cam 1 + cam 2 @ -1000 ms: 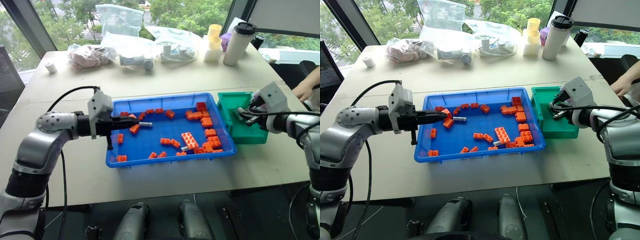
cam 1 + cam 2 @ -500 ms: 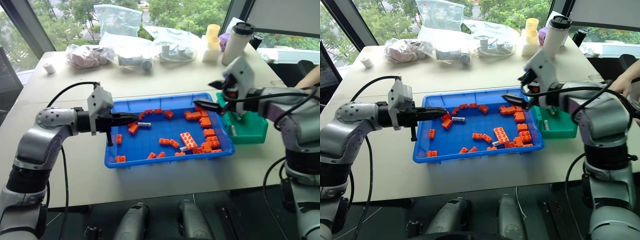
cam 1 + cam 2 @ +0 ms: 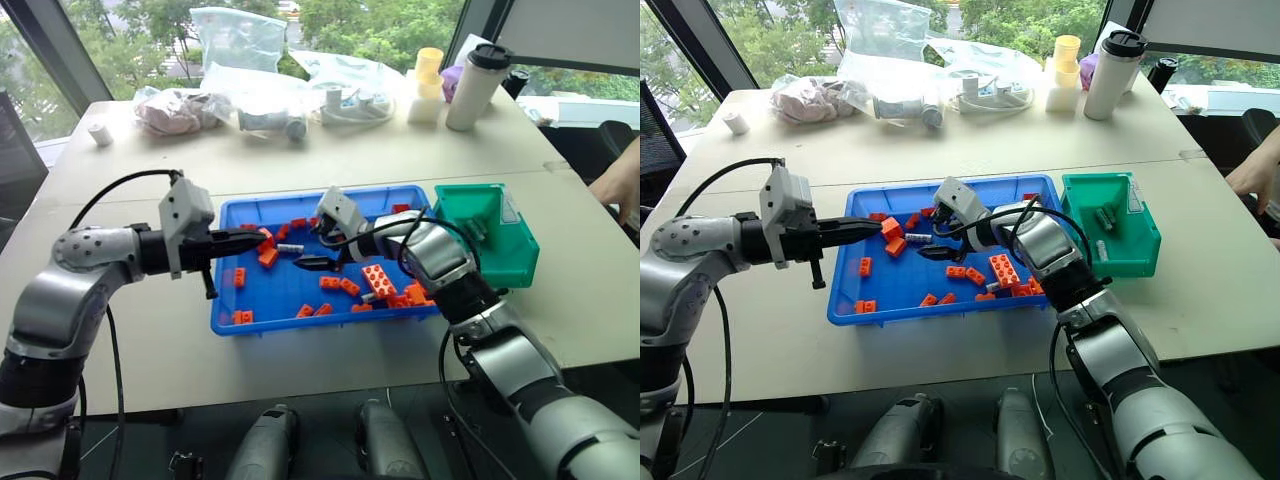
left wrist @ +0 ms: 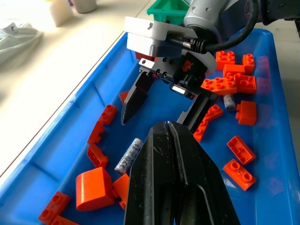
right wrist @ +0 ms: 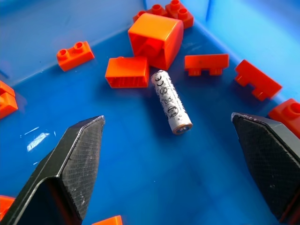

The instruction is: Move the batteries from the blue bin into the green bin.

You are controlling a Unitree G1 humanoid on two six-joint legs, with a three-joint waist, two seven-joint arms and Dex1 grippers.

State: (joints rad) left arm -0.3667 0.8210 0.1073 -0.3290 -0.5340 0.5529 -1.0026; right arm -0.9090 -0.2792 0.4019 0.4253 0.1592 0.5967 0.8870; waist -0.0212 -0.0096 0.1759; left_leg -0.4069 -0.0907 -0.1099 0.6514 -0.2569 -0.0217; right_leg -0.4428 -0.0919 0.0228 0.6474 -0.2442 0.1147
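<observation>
the right arm reaches across toward the robot's left, its right gripper (image 3: pixel 937 238) angled downward with fingers (image 5: pixel 77 154) spread wide and empty, while the left gripper (image 3: pixel 257 238) points level toward it, fingers (image 4: pixel 157 154) pressed together, holding nothing.

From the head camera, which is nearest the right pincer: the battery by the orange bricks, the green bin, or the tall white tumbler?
1. Battery, just beside the open right pincer, in the blue bin.
2. Green bin, off to its right.
3. White tumbler, at the table's far edge.
</observation>
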